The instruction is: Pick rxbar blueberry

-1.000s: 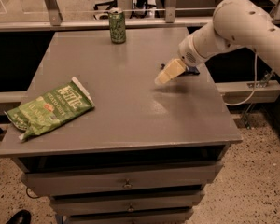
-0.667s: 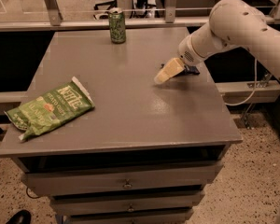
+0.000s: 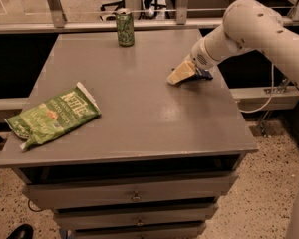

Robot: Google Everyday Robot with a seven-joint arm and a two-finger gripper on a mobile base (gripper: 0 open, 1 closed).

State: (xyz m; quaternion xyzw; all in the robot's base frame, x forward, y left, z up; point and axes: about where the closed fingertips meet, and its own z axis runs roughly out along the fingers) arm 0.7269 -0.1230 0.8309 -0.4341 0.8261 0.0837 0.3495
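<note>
Grey counter (image 3: 139, 118): my gripper (image 3: 182, 74) sits low near its right edge, against the blue bar (image 3: 205, 75). Whether my jaws hold it, I cannot tell. The lift looks not yet done.

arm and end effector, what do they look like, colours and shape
The arm is a smooth white shell, tubular, with a bulbous rounded joint, small dark dots on it and a round perforated patch near the wrist. The end effector, over the right side of the grey table, is a cream, wedge-shaped tip. No lettering or sleeve shows.
</note>
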